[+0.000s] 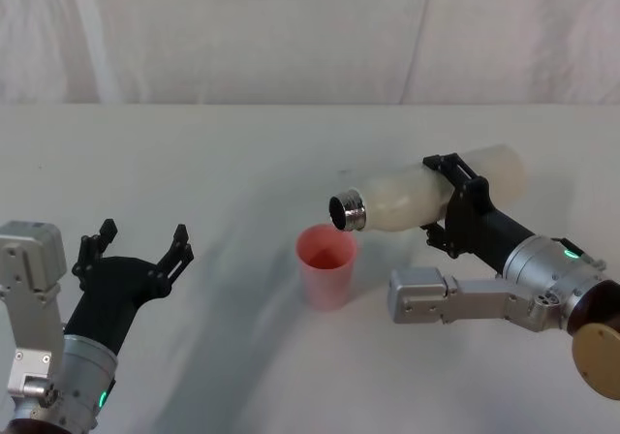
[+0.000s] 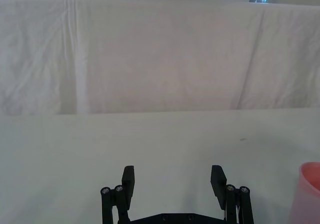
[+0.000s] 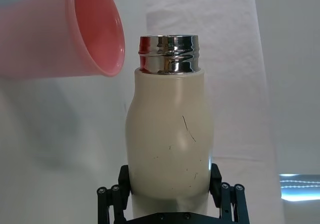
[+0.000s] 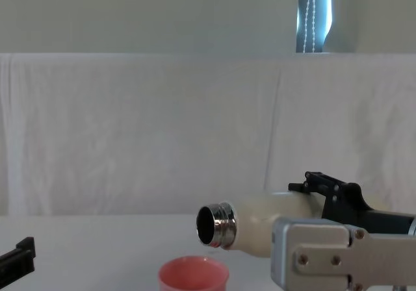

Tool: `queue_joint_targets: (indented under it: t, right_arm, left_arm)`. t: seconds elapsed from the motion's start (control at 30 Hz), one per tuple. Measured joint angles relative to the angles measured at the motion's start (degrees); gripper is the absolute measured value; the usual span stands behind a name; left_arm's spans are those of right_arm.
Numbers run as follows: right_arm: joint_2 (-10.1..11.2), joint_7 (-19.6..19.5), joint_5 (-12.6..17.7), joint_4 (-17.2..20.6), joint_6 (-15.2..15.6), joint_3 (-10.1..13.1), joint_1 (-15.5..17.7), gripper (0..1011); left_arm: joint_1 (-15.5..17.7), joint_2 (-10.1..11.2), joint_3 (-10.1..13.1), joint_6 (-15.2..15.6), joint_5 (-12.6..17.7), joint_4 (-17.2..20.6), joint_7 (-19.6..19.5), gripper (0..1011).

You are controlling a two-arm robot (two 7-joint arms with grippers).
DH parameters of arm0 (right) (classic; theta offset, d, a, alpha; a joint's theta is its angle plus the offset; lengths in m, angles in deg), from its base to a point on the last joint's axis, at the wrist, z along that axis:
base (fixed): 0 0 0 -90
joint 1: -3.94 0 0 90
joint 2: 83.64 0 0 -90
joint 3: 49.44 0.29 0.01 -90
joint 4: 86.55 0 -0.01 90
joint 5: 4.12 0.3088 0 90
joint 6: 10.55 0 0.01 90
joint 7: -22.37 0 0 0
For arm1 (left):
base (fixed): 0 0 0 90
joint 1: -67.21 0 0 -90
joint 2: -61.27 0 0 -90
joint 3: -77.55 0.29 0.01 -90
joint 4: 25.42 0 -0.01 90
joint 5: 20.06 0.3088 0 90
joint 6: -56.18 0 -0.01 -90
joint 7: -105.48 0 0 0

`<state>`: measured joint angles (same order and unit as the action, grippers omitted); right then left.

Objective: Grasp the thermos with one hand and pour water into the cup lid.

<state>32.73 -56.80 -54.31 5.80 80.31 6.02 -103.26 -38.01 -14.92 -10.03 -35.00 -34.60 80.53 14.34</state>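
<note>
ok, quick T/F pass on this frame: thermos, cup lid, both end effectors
1. The right end effector holds the thermos tipped near horizontal. True.
2. The thermos neck points away from the cup lid. False: its open steel neck sits just above the cup lid's rim.
3. The cup lid lies on its side. False: it stands upright on the table.
4. The left end effector is open and holds nothing. True.
5. The thermos has its cap on. False: the threaded neck is bare and open.
</note>
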Motion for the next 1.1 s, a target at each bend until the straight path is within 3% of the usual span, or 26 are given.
queue_joint_targets:
  t: [1.1]
  right_arm:
    - [0.9, -2.0, -3.6, 0.4, 0.0, -0.7, -0.4, 951]
  left_arm:
    - [0.0, 0.0, 0.0, 0.0, 0.0, 0.0, 0.0, 1001]
